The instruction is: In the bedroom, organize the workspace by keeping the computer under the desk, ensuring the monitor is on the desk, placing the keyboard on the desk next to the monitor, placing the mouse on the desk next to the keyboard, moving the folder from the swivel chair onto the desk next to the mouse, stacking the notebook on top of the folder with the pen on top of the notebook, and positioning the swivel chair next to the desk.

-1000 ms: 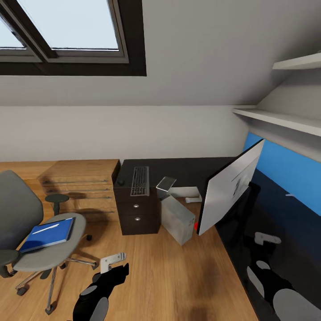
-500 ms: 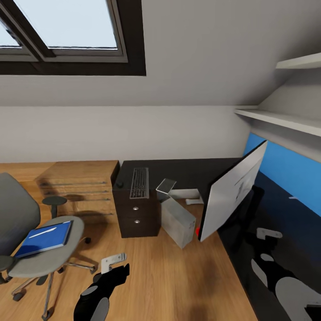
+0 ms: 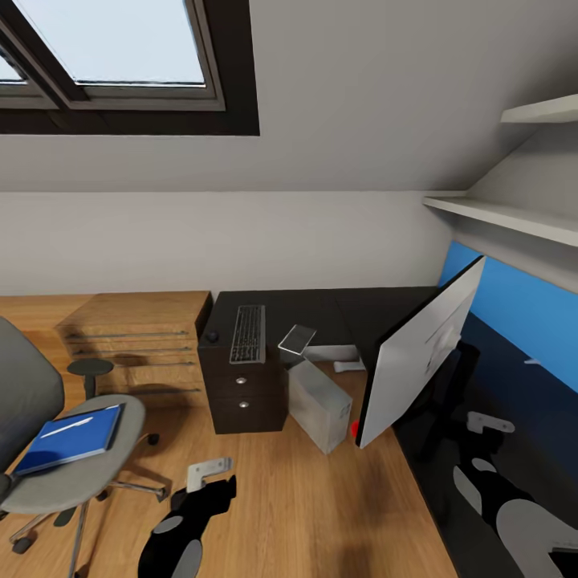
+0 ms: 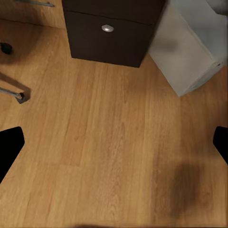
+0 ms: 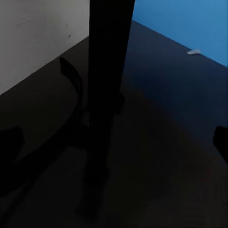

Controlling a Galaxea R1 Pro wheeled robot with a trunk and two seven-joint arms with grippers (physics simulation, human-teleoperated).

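Bench (image 3: pixel 369 309): dark L-shaped top, running from 12 o'clock round to 3 o'clock in the head view.
Monitor (image 3: pixel 421 349): on the bench at about 3 o'clock, tilted, its stand (image 5: pixel 107 95) on the dark surface.
Keyboard (image 3: pixel 248 332): flat on the bench's drawer end, near 12 o'clock.
Mouse (image 3: pixel 213 335): small and dark, just beside the keyboard on its 9 o'clock side.
Computer (image 3: pixel 319 404): grey tower on the wood floor (image 3: pixel 321 506), upright, at the bench's open side beside the drawer unit (image 3: pixel 245 397).
Swivel chair (image 3: pixel 76 457): at 9 o'clock, well apart from the bench.
Folder (image 3: pixel 71 438): blue, lying on the chair seat.
Pen (image 3: pixel 66 425): pale, lying on top of the folder.
Left tool (image 3: pixel 207 474): well above the floor, fingers spread wide.
Right tool (image 3: pixel 490 423): above the bench near the monitor stand, fingers spread wide.
Shelves (image 3: pixel 514 213): on the wall at 2 o'clock.
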